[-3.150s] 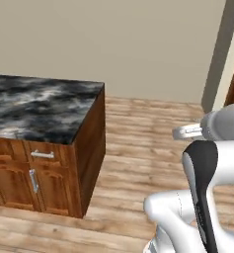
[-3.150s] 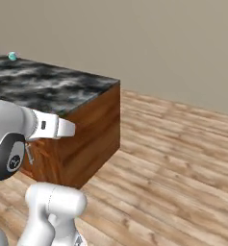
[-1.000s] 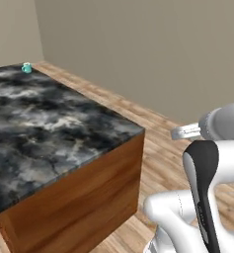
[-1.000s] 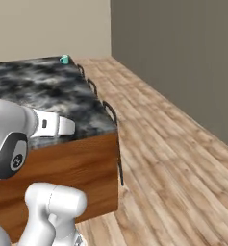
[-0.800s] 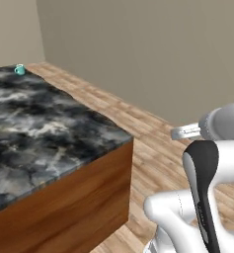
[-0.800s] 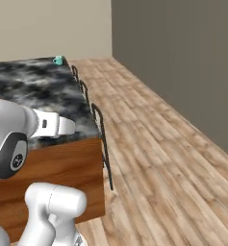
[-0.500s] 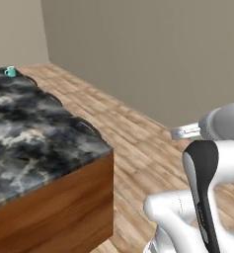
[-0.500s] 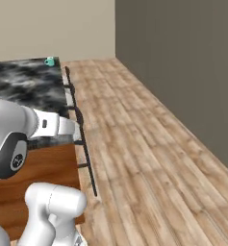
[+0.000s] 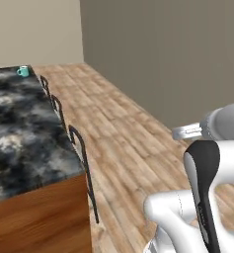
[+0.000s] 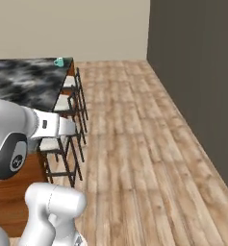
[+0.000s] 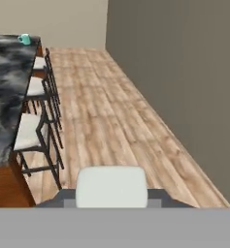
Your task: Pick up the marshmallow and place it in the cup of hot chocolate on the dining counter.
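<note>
Your gripper's finger tips could not be made out in the hand view, so whether it was open or closed cannot be told. Ahead of the hand lay the wood plank floor [image 11: 111,111], bounded on one side by a dark grey wall [image 11: 184,72]. Along the other side ran the dining counter [image 11: 5,92], its marbled top edged by three white-cushioned black stools [image 11: 34,133]. The cup of hot chocolate [image 11: 24,38] stood at the counter's far end, near the corner, well apart from your arm. The marshmallow could not be made out.
</note>
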### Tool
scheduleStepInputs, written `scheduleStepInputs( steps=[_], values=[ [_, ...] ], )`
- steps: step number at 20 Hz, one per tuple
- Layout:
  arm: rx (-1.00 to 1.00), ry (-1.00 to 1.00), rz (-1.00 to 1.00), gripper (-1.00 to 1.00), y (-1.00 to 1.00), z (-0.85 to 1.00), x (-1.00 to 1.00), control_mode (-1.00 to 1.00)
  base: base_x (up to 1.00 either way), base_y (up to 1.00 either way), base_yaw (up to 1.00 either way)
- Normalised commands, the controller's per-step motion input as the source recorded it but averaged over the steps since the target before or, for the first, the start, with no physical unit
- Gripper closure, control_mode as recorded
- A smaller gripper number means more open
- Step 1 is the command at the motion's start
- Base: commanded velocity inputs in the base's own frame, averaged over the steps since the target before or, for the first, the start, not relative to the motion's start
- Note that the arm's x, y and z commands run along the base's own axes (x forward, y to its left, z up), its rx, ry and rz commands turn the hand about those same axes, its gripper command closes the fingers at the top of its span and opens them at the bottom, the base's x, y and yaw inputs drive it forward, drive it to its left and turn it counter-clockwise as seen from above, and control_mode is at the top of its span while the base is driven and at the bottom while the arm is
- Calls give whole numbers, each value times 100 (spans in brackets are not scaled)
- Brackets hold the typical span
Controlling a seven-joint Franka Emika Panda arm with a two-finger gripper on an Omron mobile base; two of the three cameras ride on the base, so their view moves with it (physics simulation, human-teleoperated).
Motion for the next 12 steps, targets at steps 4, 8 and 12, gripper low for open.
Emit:
scheduleStepInputs(
  steps=[4, 8, 12],
  values=[
    [0, 0, 0, 100, 0, 0, 0, 100, 87, -83, 54],
    [0, 0, 0, 100, 0, 0, 0, 100, 87, -91, 52],
    [0, 0, 0, 100, 0, 0, 0, 100, 88, -100, 40]
  ],
)
